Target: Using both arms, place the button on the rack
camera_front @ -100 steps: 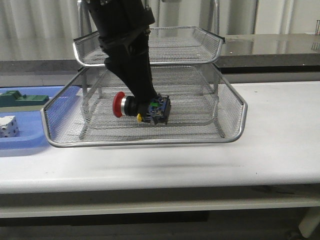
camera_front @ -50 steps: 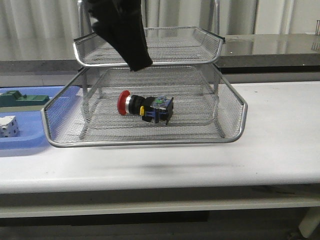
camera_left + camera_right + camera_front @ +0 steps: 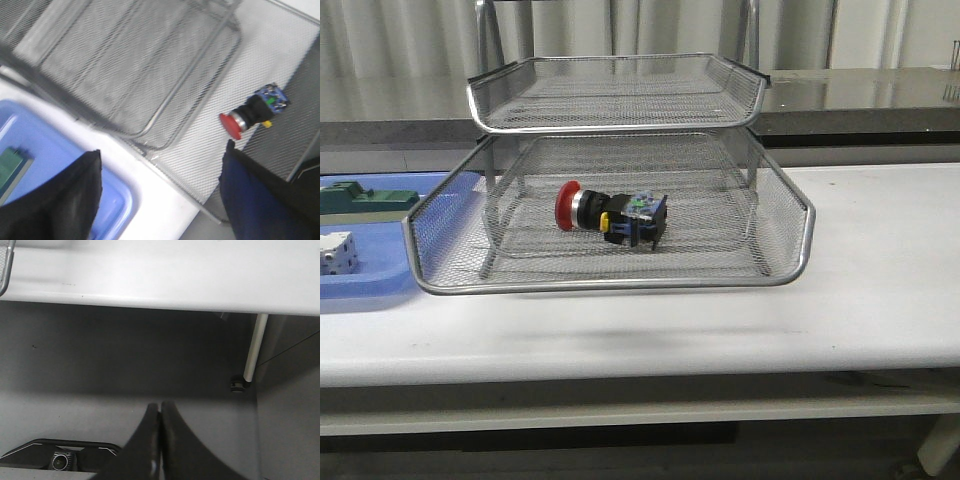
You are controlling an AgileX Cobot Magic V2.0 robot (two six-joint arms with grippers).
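Lying on its side in the rack (image 3: pixel 775 215), the button (image 3: pixel 610 213) rests on the mesh floor of the large lower tray, roughly in the middle, with its red head toward the robot's left and its black body with yellow and blue bits toward the right. Nothing is touching it. A smaller mesh tray sits above it on the frame. To the left of the rack, a blue tray (image 3: pixel 370 285) on the white table (image 3: pixel 880 300) holds a green block (image 3: pixel 370 197) and a white cube (image 3: pixel 337 252).

The left gripper (image 3: pixel 160 195) hangs above the rack's edge with its two dark fingers (image 3: pixel 65 200) spread wide apart and empty; the button (image 3: pixel 252 110) shows beyond the tip of the right-hand one. The right gripper (image 3: pixel 160 440) is well away from the rack, pointing down past the table's front edge toward the floor, its fingers pressed together with nothing between them.
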